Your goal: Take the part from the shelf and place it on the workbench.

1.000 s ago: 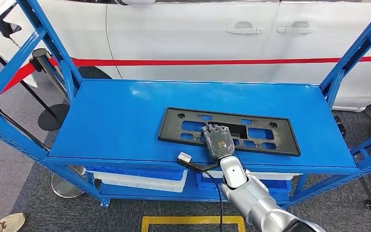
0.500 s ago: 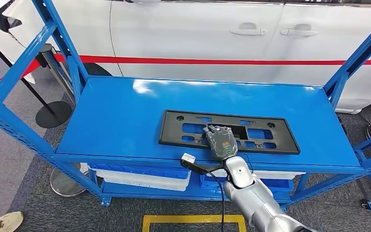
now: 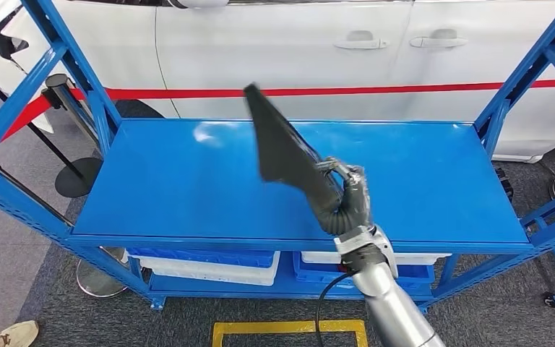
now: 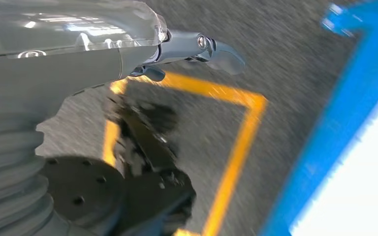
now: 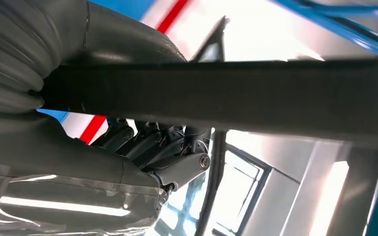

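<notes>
Now right robot hand [image 3: 348,201] grasps part [image 3: 283,150] by one edge, tilted up clear of shelf [image 3: 159,181] for carrying; left robot hand [image 4: 128,54] hangs, state unclear

White car [image 3: 282,43] behind red barrier belt, yellow floor marking [image 3: 289,330], stanchion base [image 3: 77,176]

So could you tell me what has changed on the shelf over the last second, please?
The right hand, which lay flat on the black part, has gripped it and lifted it off the blue shelf, tilting it up on edge. The shelf and the white car behind stayed put.
</notes>
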Motion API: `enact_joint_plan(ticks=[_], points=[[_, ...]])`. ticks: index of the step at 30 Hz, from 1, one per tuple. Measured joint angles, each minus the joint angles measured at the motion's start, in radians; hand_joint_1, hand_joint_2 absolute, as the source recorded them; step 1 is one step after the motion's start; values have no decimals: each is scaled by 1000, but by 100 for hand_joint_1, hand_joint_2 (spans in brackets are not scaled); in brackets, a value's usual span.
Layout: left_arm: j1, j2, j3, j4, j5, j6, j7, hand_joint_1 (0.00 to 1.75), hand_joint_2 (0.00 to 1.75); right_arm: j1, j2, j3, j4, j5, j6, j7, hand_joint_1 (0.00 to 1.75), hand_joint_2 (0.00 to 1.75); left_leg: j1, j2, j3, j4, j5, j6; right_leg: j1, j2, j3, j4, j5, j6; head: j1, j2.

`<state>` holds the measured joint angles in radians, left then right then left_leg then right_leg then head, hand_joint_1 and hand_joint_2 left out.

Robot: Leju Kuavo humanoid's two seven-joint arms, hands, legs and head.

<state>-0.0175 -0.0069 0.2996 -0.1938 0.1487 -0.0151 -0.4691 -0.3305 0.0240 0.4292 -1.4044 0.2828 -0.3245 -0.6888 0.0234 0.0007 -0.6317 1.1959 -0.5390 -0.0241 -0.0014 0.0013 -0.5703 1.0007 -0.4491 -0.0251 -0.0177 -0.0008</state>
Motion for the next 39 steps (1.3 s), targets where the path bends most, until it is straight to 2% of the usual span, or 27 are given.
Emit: enact_joint_plan(ticks=[2,3,6,8,9,11,12,13,14,15,16,18,19,22,23,24,27,28,29,30,32,33,34,37,38,39], points=[[0,5,0,0,-10,24,32,0,175,12,-21,13,-108,-148,97,-5,169,175,-2,0,64,-125,45,5,0,1,-7,15,-7,9,0,0],[1,6,0,0,-15,35,46,0,175,20,-27,17,-160,-205,161,-6,169,175,-4,-1,81,-160,53,9,1,1,-11,21,-10,14,0,0],[3,11,0,0,-28,63,86,0,175,55,-30,18,-298,-325,382,-8,169,175,-7,-5,81,-172,54,24,3,0,-16,24,-9,26,1,0],[5,13,0,0,-33,74,107,0,175,72,-30,15,-373,-382,497,-11,169,175,-3,-5,83,-180,60,36,0,0,-26,49,-31,36,2,0],[6,13,0,0,-34,78,116,0,175,77,-30,13,-403,-410,539,-13,169,175,-1,-4,83,-183,64,41,-2,0,-44,89,-58,41,2,0],[6,15,1,0,-35,86,140,0,175,83,-31,8,-433,-489,617,-3,169,175,-1,-2,81,-183,67,46,-8,0,-102,215,-126,50,4,0],[6,15,1,0,-34,92,155,0,175,84,-31,7,-438,-546,662,11,169,175,-1,-2,79,-181,68,47,-10,0,-128,272,-148,53,4,0],[5,15,2,0,-34,97,170,0,175,82,-32,6,-439,-606,705,33,169,175,-1,-2,77,-180,68,47,-13,0,-140,300,-152,55,4,0],[5,15,3,0,-34,102,183,0,175,78,-32,7,-437,-658,737,56,169,175,-1,-2,76,-178,68,47,-15,0,-134,290,-136,56,4,0],[4,14,4,0,-34,107,195,0,175,73,-32,7,-435,-701,762,78,169,175,-1,-3,75,-177,68,47,-17,0,-110,246,-106,56,4,0],[3,14,5,0,-34,112,205,0,175,67,-32,8,-433,-732,779,95,169,175,-1,-4,75,-176,68,46,-18,0,-74,178,-69,55,4,0],[1,13,6,0,-37,125,216,0,175,62,-32,10,-429,-762,797,110,169,175,-4,-8,71,-173,69,37,-16,1,-18,65,-28,50,4,0],[0,13,6,0,-40,130,218,0,175,63,-32,10,-427,-769,804,110,169,175,-5,-9,68,-172,71,31,-14,3,-8,39,-23,46,4,0],[1,13,6,0,-47,134,217,0,175,77,-33,10,-423,-771,820,103,169,175,-4,-10,59,-170,74,11,-12,3,-17,30,-15,30,3,0],[1,13,6,0,-50,133,217,0,175,80,-33,11,-422,-768,826,102,169,175,-4,-9,53,-159,60,7,-13,2,-20,27,-9,22,3,0],[1,13,5,0,-53,132,216,0,175,82,-34,12,-422,-765,830,102,169,175,-3,-8,41,-129,32,4,-14,0,-25,23,-3,13,2,0],[-1,13,5,0,-57,129,217,0,175,86,-36,15,-418,-762,836,103,169,175,-2,-6,-19,49,-82,1,-7,-4,-45,24,13,-1,2,0],[-1,14,5,0,-57,129,218,0,175,87,-37,17,-416,-765,836,106,169,175,-2,-6,-28,90,-99,1,-4,-5,-54,25,18,-2,2,0],[-1,14,6,0,-56,129,220,0,175,88,-38,18,-413,-770,837,108,169,175,-2,-6,-19,97,-99,3,-1,-5,-63,27,24,-3,2,0],[-1,15,6,0,-55,129,222,0,175,88,-40,20,-410,-776,837,109,169,175,-3,-6,11,60,-81,6,2,-5,-71,29,30,-2,2,0],[-4,15,9,0,-53,130,229,0,175,87,-43,24,-405,-791,839,107,169,175,-6,-6,102,-84,-34,17,6,-4,-84,34,42,1,2,0],[-5,15,11,0,-50,131,232,0,175,87,-45,25,-402,-796,840,104,169,175,-9,-6,135,-144,-17,21,7,-4,-88,35,48,6,2,0],[-6,15,14,0,-48,133,235,0,175,87,-48,26,-399,-800,841,99,169,175,-12,-7,153,-179,-9,25,7,-5,-91,36,54,11,2,0],[-3,14,21,0,-43,138,239,0,175,89,-60,28,-387,-807,847,80,169,175,-17,-5,144,-190,13,36,2,-6,-95,32,72,30,2,0],[-2,13,23,1,-42,138,240,0,175,90,-65,28,-384,-808,848,75,169,175,-15,-3,138,-193,24,42,1,-4,-101,37,62,36,2,0],[-2,12,23,1,-41,139,242,0,175,90,-71,28,-380,-809,849,70,169,175,-13,0,128,-196,37,48,-1,-3,-111,58,32,41,3,0]])
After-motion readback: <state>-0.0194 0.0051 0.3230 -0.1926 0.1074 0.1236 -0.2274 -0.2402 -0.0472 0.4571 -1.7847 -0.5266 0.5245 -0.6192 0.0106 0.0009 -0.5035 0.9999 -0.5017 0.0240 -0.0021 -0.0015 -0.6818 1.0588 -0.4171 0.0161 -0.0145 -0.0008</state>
